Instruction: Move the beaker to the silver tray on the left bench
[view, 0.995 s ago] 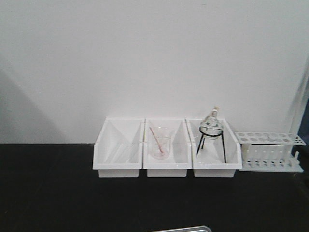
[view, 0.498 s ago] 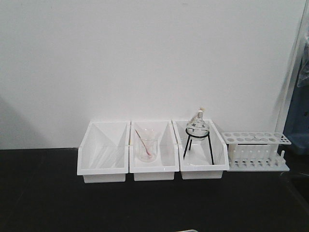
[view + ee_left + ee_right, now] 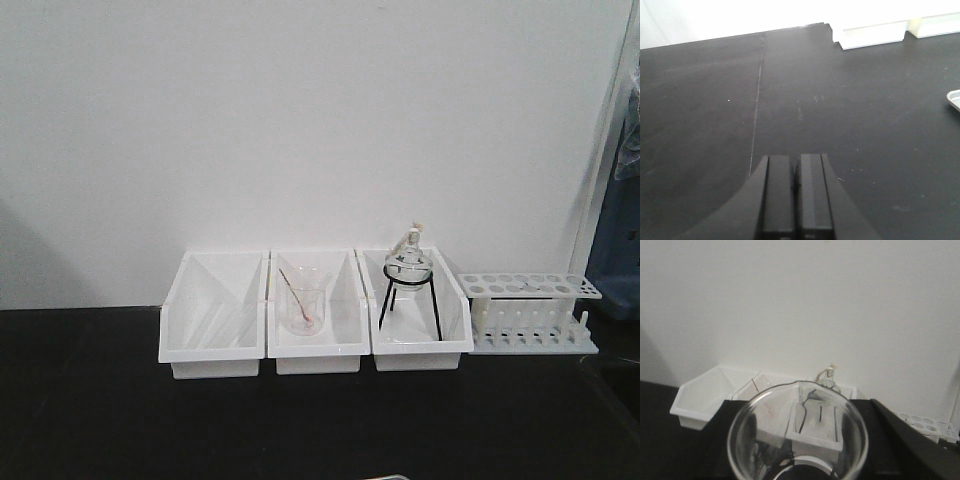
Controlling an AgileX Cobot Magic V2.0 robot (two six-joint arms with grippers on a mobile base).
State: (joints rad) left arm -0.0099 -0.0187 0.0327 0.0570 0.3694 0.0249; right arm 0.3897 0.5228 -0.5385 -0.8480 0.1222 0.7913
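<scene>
Right end effector (image 3: pixel 798 440) clamps the beaker (image 3: pixel 765 420) between its dark fingers (image 3: pixel 900 440), well in front of the three white bins (image 3: pixel 315 352). Left end effector (image 3: pixel 795 164) has its jaws pressed together, holding nothing, over the black surface (image 3: pixel 700 100) before the bins; a corner of the silver tray (image 3: pixel 955 97) lies nearer than the bins

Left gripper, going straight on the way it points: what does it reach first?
The closed left gripper points across the black benchtop; the way looks free until it meets the benchtop, short of the white wall. The white plastic bin sits right of that line, depth unclear.
</scene>
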